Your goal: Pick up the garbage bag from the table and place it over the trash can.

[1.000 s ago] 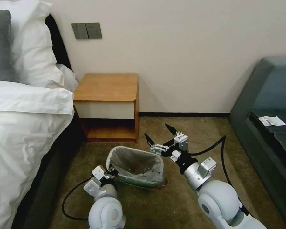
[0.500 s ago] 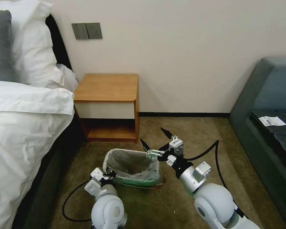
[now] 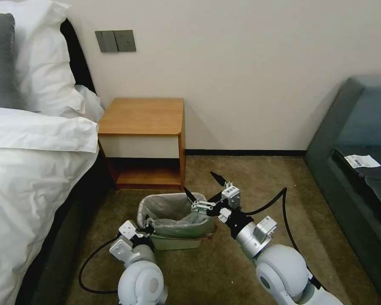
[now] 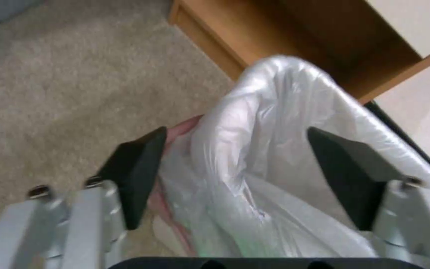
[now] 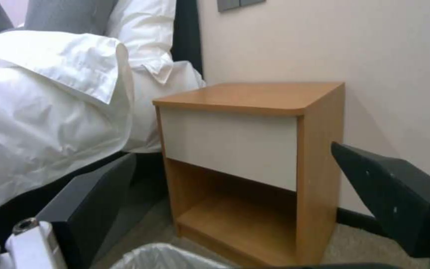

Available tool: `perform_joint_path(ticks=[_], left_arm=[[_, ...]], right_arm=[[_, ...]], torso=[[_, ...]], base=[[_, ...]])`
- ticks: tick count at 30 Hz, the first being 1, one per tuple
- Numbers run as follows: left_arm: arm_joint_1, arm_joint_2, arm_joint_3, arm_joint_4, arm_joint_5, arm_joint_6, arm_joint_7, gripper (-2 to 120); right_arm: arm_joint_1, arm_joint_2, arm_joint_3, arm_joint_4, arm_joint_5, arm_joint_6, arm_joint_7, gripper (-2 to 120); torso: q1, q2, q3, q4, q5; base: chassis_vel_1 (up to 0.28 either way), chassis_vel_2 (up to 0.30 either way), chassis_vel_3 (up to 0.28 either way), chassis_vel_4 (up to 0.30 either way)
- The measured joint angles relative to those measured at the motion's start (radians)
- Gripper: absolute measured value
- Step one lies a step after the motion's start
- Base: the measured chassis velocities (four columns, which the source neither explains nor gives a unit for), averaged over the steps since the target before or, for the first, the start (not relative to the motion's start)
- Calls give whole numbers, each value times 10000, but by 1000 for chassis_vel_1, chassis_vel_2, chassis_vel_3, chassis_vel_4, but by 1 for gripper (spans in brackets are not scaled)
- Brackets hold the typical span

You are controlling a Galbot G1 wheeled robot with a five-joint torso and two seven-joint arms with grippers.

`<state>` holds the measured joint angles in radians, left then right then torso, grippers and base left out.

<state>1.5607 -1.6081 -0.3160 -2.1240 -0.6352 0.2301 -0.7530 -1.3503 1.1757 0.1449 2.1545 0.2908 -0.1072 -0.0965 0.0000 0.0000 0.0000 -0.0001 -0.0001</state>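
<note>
Garbage bag [image 3: 173, 212] is showing grey translucent, pink-red band at its mouth. Trash can [image 3: 175, 242] is showing pale green. Desk [image 3: 142, 116] is reading orange-brown with white drawer front. Bedding [image 3: 34, 169] is showing white, carpet [image 3: 249, 169] olive-brown, end effector fingers [image 4: 138, 172] black.

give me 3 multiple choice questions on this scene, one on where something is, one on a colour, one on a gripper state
1. Where is the trash can?
A. on the bed
B. on the carpet in front of the table
C. on the table's top

2. What colour is the table's drawer front?
A. white
B. black
C. red

3. How is the right gripper?
A. shut on the garbage bag
B. shut on nothing
C. open, above the can's right rim

Answers: 1 B, the head view shows it on the floor before the table. 2 A, white panel in the right wrist view. 3 C, its fingers stand spread apart.
</note>
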Motion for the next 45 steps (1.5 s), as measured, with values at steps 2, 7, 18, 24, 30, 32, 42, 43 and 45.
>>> perform_joint_path(ticks=[2, 7, 18, 24, 30, 32, 42, 43, 45], left_arm=[[92, 0, 3, -90, 171, -34, 101, 78], [317, 73, -37, -170, 1005, -250, 978, 85], [614, 1407, -296, 214, 3581, -2029, 4549, 92], [-31, 2050, -598, 1318, 4634, -4604, 7244, 93], [-377, 2097, -660, 2199, 4865, -5706, 7333, 93], [-372, 2058, -660, 2266, 4903, -5786, 7227, 93], [-266, 1891, -669, 2518, 4598, -6069, 5918, 93], [-297, 1871, -670, 2519, 4573, -6069, 5901, 93], [-336, 1850, -668, 2519, 4560, -6060, 5878, 93]], right_arm=[[-45, 73, 5, -25, -12, 16, 29, 100], [-87, 446, 8, -149, -366, -83, 1311, 100], [-463, 2105, 408, -2239, -2803, 2187, 3719, 100], [-546, 2888, 799, -3556, -3818, 3381, 3829, 100], [-658, 3174, 891, -4084, -4053, 4032, 3371, 100], [-659, 3179, 909, -4092, -4051, 4098, 3257, 100], [-885, 2896, 1744, -3488, -3278, 4324, 1876, 100], [-888, 2887, 1829, -3464, -3197, 4323, 1838, 100], [-887, 2877, 1909, -3452, -3138, 4319, 1805, 100]], torso=[[0, 0, 0, 0, 0], [0, 0, 0, 1, 0], [0, 0, -1, 3, -2], [0, 0, 0, -1, -1], [0, -1, 0, 2, -9], [0, 0, 0, 1, -6], [0, 0, 0, 1, 3], [0, 0, 0, 1, 4], [0, -1, 0, 1, 3]], base=[[0, 0, 0, 0], [0, 0, 0, 0], [0, 0, 0, 0], [0, 0, 0, 0], [0, 0, 0, 0], [0, 0, 0, 0], [0, 0, 0, 0], [0, 0, 0, 0], [0, 0, 0, 0]])
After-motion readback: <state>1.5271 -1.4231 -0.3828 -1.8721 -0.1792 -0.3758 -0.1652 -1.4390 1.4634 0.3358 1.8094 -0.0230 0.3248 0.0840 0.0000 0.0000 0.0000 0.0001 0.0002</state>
